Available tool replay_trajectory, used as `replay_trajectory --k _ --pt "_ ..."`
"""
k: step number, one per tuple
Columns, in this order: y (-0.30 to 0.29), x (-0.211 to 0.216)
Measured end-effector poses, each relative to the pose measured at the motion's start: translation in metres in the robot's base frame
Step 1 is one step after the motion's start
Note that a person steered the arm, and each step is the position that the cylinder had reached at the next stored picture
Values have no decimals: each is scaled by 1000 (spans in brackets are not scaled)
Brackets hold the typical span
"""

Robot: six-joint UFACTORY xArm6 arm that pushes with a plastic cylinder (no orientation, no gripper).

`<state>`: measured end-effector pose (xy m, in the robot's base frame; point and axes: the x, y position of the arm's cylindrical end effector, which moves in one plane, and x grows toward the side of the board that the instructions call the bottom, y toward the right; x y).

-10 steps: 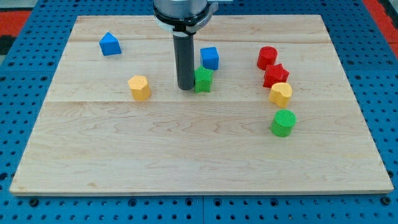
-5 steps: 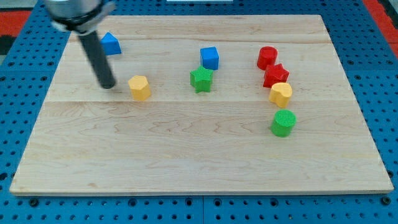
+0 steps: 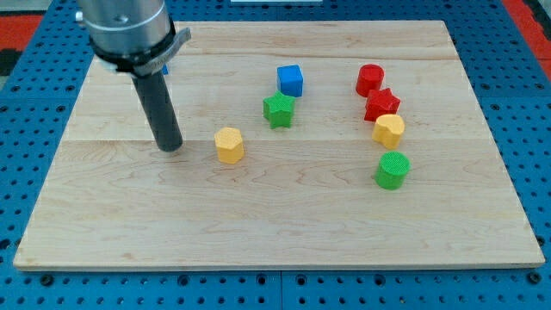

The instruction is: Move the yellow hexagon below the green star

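The yellow hexagon [image 3: 229,145] lies on the wooden board [image 3: 275,215], down and to the left of the green star [image 3: 278,110]. My tip [image 3: 170,146] rests on the board to the left of the yellow hexagon, with a gap between them. The rod rises from the tip toward the view's top left.
A blue cube [image 3: 291,80] sits just above the green star. At the right stand a red cylinder [image 3: 370,79], a red star [image 3: 381,104], a yellow heart-like block [image 3: 388,130] and a green cylinder [image 3: 393,170]. A blue block is mostly hidden behind the arm at the top left.
The tip swept from beside the green star to the left, then came down and right. The yellow hexagon has shifted right and down, toward the spot under the green star.
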<state>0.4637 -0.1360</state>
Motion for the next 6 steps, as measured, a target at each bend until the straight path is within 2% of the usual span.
replay_trajectory --k 1,2,6 --pt "40 1" --pt "46 1" --pt "23 -11"
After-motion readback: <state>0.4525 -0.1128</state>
